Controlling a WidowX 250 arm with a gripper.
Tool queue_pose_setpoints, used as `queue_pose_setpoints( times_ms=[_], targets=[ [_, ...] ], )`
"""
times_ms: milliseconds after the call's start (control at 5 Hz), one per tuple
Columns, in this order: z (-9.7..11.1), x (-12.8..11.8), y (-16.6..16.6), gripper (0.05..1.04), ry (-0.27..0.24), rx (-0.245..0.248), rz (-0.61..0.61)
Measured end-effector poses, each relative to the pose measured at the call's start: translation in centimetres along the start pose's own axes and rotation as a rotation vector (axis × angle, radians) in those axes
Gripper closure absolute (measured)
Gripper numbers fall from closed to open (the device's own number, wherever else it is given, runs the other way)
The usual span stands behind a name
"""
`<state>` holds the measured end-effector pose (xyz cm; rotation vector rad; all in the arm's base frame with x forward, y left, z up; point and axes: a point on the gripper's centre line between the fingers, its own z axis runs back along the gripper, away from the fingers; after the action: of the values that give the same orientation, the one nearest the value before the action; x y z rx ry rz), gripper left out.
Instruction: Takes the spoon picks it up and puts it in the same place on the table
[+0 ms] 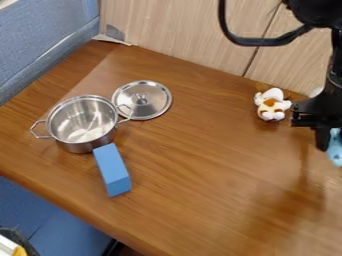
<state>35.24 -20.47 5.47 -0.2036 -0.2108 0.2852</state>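
1 blue block (112,169) lies beside the pot (81,124). At right, the gripper (331,141) hangs with the light blue spoon (336,153), partly cut off, at its jaws; I cannot tell whether they clamp it.

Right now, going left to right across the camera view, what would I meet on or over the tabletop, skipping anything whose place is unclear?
Steel pot, round metal lid, white-and-brown toy, black gripper.
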Motion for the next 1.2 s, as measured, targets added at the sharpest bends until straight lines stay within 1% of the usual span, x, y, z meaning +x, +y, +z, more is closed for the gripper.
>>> queue_pose_setpoints(
  times_ms=[200,400,600,800,1000,1200],
  targets=[
    [-1.2,0.4,0.4,0.749,0.024,0.011,0.021],
    [-2.1,1.0,1.9,0.749,0.049,0.04,0.073],
    [-3.3,1.5,3.0,0.749,0.096,0.043,0.108],
    [-3.9,1.9,4.8,0.749,0.12,0.039,0.162],
    [-3.6,2.1,6.9,0.749,0.113,0.055,0.215],
    [-2.7,2.5,8.7,0.749,0.097,0.067,0.27]
  ],
)
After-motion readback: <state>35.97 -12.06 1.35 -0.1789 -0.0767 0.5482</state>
